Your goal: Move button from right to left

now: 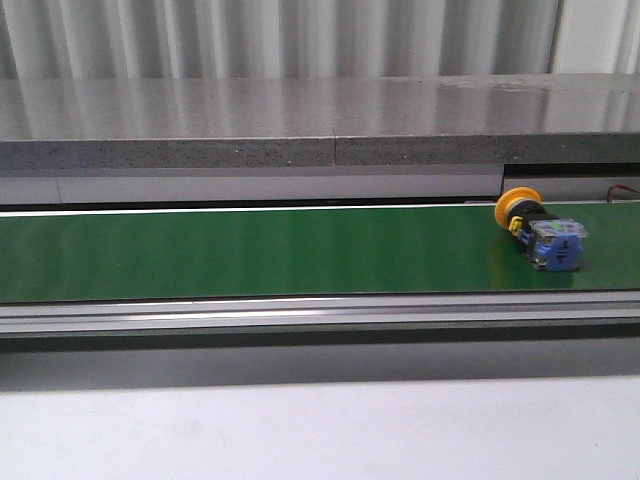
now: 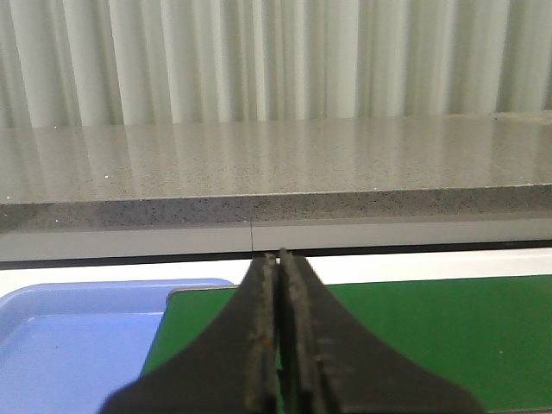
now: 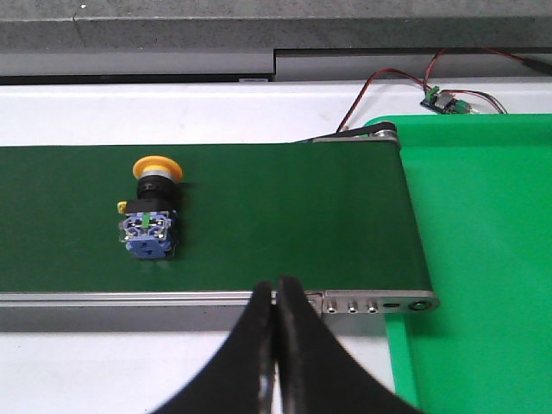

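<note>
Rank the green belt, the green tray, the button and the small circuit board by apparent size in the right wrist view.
1. Green belt, largest.
2. Green tray, though cut off by the frame edge, so its full size is unsure.
3. Button.
4. Circuit board, smallest, but farther from the camera.

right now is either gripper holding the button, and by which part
Nothing is held. Both grippers, left and right, are shut on nothing; the button lies free on the green belt.
</note>
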Robot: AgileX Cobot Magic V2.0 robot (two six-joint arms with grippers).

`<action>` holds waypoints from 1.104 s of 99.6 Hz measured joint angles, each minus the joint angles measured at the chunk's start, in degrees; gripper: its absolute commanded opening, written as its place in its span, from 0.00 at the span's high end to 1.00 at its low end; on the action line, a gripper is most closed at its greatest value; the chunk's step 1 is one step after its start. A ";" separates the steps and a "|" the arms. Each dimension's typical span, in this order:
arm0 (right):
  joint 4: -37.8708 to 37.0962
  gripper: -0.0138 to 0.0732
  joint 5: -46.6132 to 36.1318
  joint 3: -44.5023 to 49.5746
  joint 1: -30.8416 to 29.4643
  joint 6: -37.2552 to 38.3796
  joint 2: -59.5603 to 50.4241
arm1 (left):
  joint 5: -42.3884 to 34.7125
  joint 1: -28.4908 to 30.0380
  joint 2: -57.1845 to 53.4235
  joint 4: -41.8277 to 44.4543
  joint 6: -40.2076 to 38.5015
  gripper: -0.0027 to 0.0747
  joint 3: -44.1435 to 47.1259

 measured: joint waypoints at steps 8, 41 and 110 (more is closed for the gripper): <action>0.00 0.92 0.00 0.00 0.00 0.00 0.00 | -0.25 0.00 0.00 0.00 0.00 0.99 0.00; 0.00 0.92 0.00 0.00 0.00 0.00 0.00 | -1.82 0.00 0.00 -2.95 0.00 0.99 0.00; 0.00 0.92 0.00 0.09 0.00 0.00 0.00 | 36.56 0.00 24.69 -7.97 0.00 0.99 -35.62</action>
